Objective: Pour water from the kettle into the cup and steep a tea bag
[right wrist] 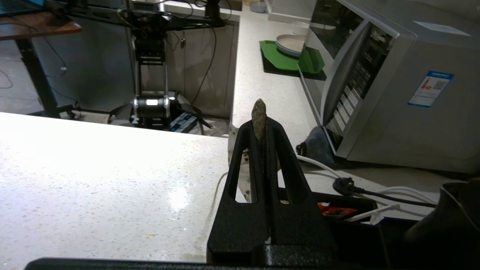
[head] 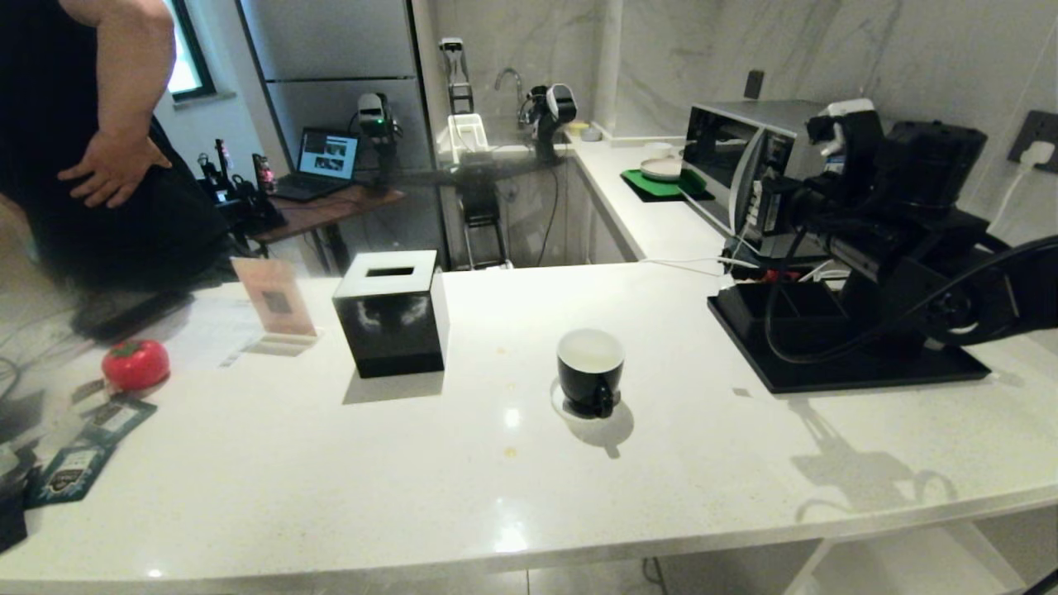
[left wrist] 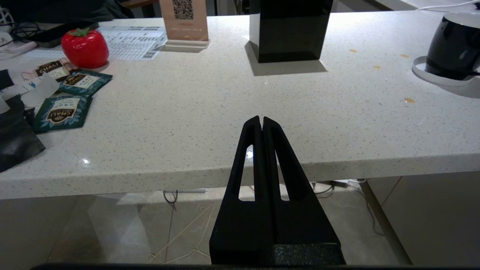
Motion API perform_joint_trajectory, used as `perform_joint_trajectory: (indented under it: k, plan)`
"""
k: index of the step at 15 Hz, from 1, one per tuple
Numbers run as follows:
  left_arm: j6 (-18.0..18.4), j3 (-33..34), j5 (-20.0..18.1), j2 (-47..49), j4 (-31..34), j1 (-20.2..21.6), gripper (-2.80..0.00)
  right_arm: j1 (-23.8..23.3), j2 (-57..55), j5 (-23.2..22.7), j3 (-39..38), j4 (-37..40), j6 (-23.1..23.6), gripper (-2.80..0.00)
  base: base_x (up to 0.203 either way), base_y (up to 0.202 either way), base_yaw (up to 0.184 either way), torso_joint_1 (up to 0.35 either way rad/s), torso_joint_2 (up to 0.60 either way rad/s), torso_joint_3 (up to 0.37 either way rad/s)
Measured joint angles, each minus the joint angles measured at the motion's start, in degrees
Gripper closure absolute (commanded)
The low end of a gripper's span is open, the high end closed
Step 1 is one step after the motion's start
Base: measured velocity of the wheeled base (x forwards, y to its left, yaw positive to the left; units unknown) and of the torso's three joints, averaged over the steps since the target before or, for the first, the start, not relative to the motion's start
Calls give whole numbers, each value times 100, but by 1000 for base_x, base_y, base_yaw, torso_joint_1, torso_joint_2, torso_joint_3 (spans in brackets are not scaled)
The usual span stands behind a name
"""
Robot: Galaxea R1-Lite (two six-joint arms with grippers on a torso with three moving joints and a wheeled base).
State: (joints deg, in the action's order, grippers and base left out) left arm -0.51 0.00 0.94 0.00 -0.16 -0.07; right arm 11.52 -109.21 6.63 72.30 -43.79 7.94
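Observation:
The cup [head: 588,372], glossy black with a white inside, stands mid-counter with its handle toward me; it also shows in the left wrist view [left wrist: 453,48]. Whether it holds water I cannot tell. My right gripper [right wrist: 262,122] is up at the right over the black organizer box [right wrist: 348,210], shut on the tea bag [right wrist: 258,112], whose greyish tip sticks out past the fingertips. A dark rounded body [right wrist: 453,213] beside that arm may be the kettle. My left gripper [left wrist: 261,119] is shut and empty, low at the counter's front edge.
A black cube tissue box [head: 395,312], a QR sign [head: 277,302], a red tomato-shaped thing [head: 135,364] and teal packets [left wrist: 62,112] sit left of the cup. A microwave [head: 744,157] and a plug [right wrist: 345,185] lie back right. A person [head: 107,149] stands far left.

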Motion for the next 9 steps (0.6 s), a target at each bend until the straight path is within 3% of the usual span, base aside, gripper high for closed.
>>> perform_joint_trajectory:
  k: [9]
  plan:
    - [0, 0, 2, 0, 0, -2, 0, 616, 230, 1, -116, -1, -2, 0, 0, 0, 0, 0, 0, 0]
